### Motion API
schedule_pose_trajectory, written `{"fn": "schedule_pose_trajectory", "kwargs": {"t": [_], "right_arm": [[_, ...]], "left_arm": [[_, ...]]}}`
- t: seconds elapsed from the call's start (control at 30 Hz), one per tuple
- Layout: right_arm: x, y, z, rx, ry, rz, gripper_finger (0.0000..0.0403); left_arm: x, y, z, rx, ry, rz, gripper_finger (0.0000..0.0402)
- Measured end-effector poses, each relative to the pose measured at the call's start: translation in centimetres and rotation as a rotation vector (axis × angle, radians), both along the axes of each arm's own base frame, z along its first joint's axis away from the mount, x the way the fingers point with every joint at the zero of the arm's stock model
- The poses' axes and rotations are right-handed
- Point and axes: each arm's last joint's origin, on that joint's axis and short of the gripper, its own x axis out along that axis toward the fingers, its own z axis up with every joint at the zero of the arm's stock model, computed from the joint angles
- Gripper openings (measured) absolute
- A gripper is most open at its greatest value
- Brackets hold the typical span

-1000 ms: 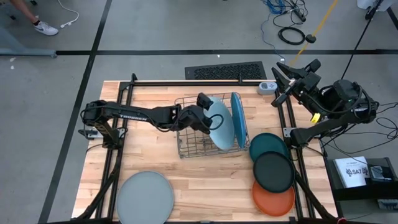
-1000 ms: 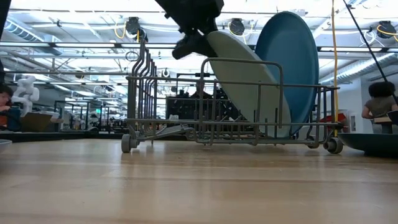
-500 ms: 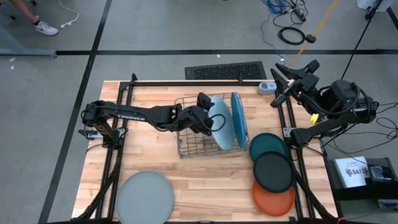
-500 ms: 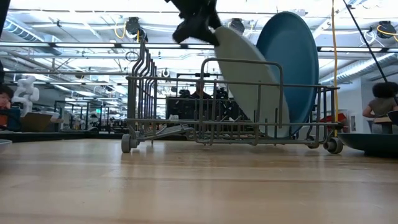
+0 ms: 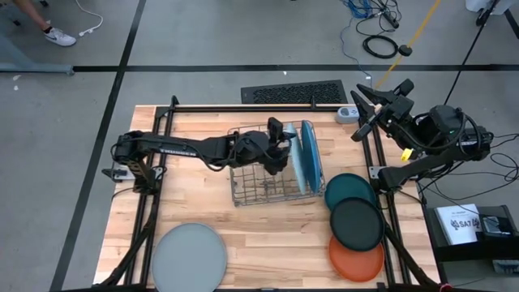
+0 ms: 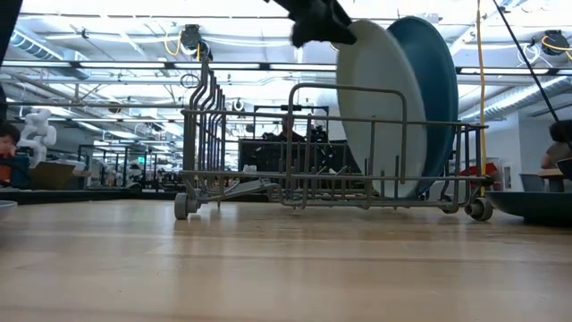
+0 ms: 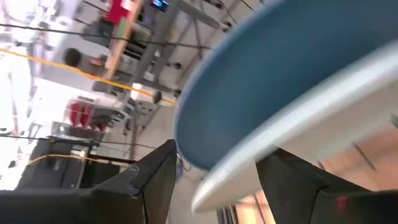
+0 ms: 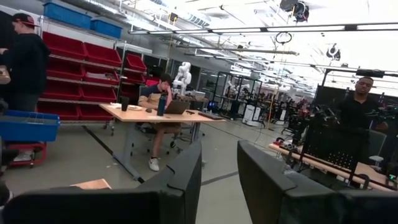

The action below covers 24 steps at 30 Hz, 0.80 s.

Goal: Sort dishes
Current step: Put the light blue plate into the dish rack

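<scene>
Left gripper (image 5: pixel 280 139) is part-open around the rim of the round pale blue plate (image 6: pixel 380 112), upright in the wire dish rack (image 6: pixel 223 134) so slots support it; right gripper (image 5: pixel 366 104) idles part-open, empty.

The dish rack (image 5: pixel 268 174) stands open on its left half, its right end blocked by two upright plates (image 5: pixel 302 158)

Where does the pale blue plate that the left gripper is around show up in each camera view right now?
High view: pale blue plate on edge in the wire dish rack, beside the medium blue plate, left gripper at its rim.
Low view: upright at right, before the medium blue plate.
Left wrist view: pale rim crossing the picture.
Right wrist view: not in it.
Shared landmark: the medium blue plate.
</scene>
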Motion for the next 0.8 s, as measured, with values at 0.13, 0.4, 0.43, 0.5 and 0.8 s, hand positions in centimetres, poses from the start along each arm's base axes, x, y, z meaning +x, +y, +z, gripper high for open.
{"fn": "schedule_pose_trajectory", "kwargs": {"t": [0.13, 0.4, 0.43, 0.5, 0.8], "right_arm": [[0.2, 0.0, -0.1, -0.001, 0.006, 0.0, 0.0098], [0.7, 0.2, -0.2, -0.005, 0.021, 0.0, 0.0098], [0.8, 0.2, -0.3, -0.005, 0.022, 0.0, 0.0098], [0.9, 0.2, -0.3, -0.004, 0.025, 0.0, 0.0098], [1.3, 0.3, -0.4, -0.005, 0.033, 0.001, 0.0098]], "left_arm": [[0.7, 0.0, -0.2, -0.006, -0.055, -0.017, 0.0215], [1.7, 0.0, -0.7, -0.006, -0.119, -0.024, 0.0215], [1.9, 0.0, -0.9, -0.007, -0.124, -0.023, 0.0215], [2.2, 0.0, -1.2, -0.006, -0.137, -0.023, 0.0215], [2.5, 0.6, -0.1, -0.072, -0.284, 0.004, 0.0215]]}}
